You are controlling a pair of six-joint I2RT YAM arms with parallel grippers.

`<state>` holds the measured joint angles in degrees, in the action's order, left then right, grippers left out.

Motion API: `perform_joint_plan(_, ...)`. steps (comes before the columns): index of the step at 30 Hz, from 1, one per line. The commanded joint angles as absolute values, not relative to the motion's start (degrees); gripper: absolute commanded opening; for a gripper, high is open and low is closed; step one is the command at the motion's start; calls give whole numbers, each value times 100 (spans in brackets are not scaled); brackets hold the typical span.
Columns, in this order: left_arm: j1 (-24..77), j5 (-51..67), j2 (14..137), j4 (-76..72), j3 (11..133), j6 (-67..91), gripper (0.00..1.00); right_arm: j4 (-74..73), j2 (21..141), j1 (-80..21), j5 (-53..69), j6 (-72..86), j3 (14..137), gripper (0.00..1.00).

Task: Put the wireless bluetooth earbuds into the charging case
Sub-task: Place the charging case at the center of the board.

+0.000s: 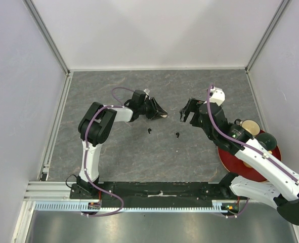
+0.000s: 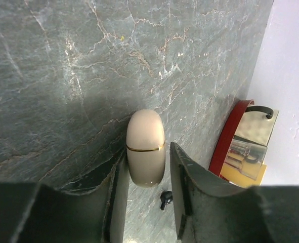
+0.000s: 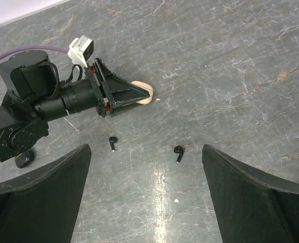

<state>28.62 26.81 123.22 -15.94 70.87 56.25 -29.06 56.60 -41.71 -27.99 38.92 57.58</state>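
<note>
A black earbud (image 1: pixel 149 131) and a second black earbud (image 1: pixel 177 135) lie loose on the table (image 1: pixel 139 164). Just past them, the left arm's folded, wrist low. The left gripper (image 1: pixel 159 112) straddles the closed cream charging case (image 2: pixel 145 147) without quite pinching it. The right arm reaches in diagonally, right gripper (image 1: pixel 186 118) spread wide.

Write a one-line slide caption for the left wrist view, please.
Left pincer straddles closed cream oval charging case on grey marbled table; small black stemmed earbud lies nearby.
</note>
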Motion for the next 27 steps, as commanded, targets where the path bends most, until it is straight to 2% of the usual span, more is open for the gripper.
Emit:
perform_joint_plan(1,2865,2558,12392,-1741,7119,5836,48,-2918,5642,-4131,-2769,3806,5941,98)
perform_joint_plan(11,2856,2329,12243,-1381,6873,5661,53,-2909,5669,-4122,-2716,3779,5941,98)
perform_joint_plan(27,2848,977,11084,-343,6785,4440,57,-2900,5722,-4113,-2584,3770,5933,98)
